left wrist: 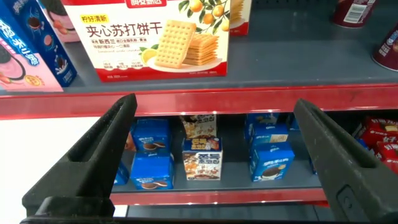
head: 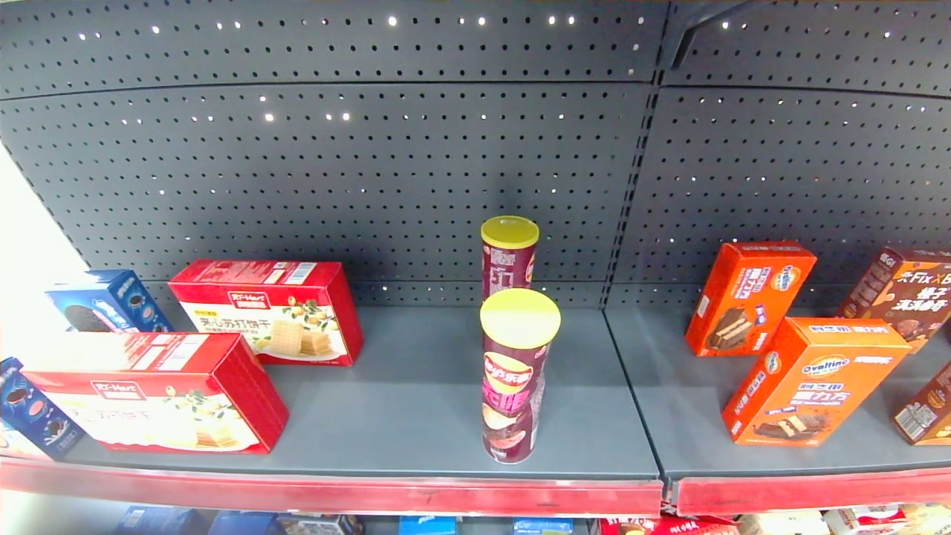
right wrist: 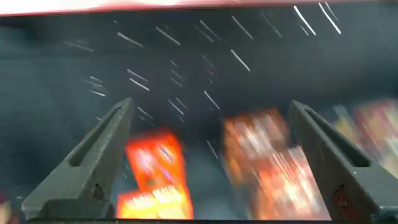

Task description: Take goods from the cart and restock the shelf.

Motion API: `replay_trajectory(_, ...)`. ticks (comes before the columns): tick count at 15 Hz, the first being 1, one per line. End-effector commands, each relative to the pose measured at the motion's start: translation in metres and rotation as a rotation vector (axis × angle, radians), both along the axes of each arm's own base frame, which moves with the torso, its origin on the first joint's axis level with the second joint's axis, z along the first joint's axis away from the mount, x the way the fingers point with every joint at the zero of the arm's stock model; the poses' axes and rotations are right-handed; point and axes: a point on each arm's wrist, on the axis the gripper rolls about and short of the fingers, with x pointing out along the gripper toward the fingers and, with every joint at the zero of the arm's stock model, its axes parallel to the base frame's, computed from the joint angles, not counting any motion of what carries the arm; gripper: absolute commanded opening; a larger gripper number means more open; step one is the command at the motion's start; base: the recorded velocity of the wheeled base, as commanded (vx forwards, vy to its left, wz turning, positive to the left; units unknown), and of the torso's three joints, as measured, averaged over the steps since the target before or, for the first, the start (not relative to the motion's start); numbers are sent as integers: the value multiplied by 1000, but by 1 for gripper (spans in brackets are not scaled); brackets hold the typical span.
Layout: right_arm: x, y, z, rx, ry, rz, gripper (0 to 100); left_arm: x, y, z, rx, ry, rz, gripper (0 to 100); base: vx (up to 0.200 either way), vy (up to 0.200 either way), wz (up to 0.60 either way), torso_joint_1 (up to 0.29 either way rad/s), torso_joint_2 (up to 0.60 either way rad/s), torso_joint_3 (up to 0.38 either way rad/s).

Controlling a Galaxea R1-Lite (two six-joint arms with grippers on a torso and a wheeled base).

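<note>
Two maroon chip cans with yellow lids stand on the grey shelf (head: 416,401), the front can (head: 515,379) near the shelf's edge and the rear can (head: 509,255) against the pegboard. Red cracker boxes (head: 160,390) (head: 275,308) lie at the left, the front one also facing my left wrist view (left wrist: 163,38). My left gripper (left wrist: 214,127) is open and empty, below the shelf's red front rail (left wrist: 199,102). My right gripper (right wrist: 211,134) is open and empty, facing orange boxes (right wrist: 155,171) on a dark shelf.
Orange boxes (head: 747,296) (head: 813,379) and brown boxes (head: 903,293) stand on the right shelf section. Blue cookie boxes (head: 108,301) sit at the far left. A lower shelf holds small blue boxes (left wrist: 270,158). Free room lies between the cracker boxes and the cans.
</note>
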Motion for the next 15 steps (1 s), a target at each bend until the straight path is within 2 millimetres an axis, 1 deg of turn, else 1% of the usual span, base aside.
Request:
replay_trajectory(1, -47, -20, -95, -32, 210, 227, 100, 0, 0, 0, 1, 3, 0, 100, 0, 0, 0, 0, 0, 0)
replay_trajectory(3, -74, -14, -128, 13, 276, 259, 100, 0, 0, 0, 1, 3, 0, 100, 0, 0, 0, 0, 0, 0)
replay_trajectory(4, -81, -13, -161, 12, 291, 264, 100, 0, 0, 0, 1, 3, 0, 100, 0, 0, 0, 0, 0, 0)
replay_trajectory(5, -78, -14, -171, 9, 310, 249, 100, 0, 0, 0, 1, 3, 0, 100, 0, 0, 0, 0, 0, 0)
replay_trajectory(6, -74, -15, -180, -1, 289, 238, 100, 0, 0, 0, 1, 3, 0, 100, 0, 0, 0, 0, 0, 0)
replay_trajectory(8, -76, -20, -185, -2, 268, 273, 100, 0, 0, 0, 1, 3, 0, 100, 0, 0, 0, 0, 0, 0)
replay_trajectory(9, -76, -21, -186, -7, 276, 262, 100, 0, 0, 0, 1, 3, 0, 100, 0, 0, 0, 0, 0, 0)
replay_trajectory(10, -77, -22, -192, -10, 314, 206, 100, 0, 0, 0, 1, 3, 0, 100, 0, 0, 0, 0, 0, 0)
replay_trajectory(11, -80, -21, -200, 9, 332, 196, 100, 0, 0, 0, 1, 3, 0, 100, 0, 0, 0, 0, 0, 0)
replay_trajectory(15, -80, -21, -201, 31, 346, 197, 100, 0, 0, 0, -2, 3, 2, 100, 0, 0, 0, 0, 0, 0)
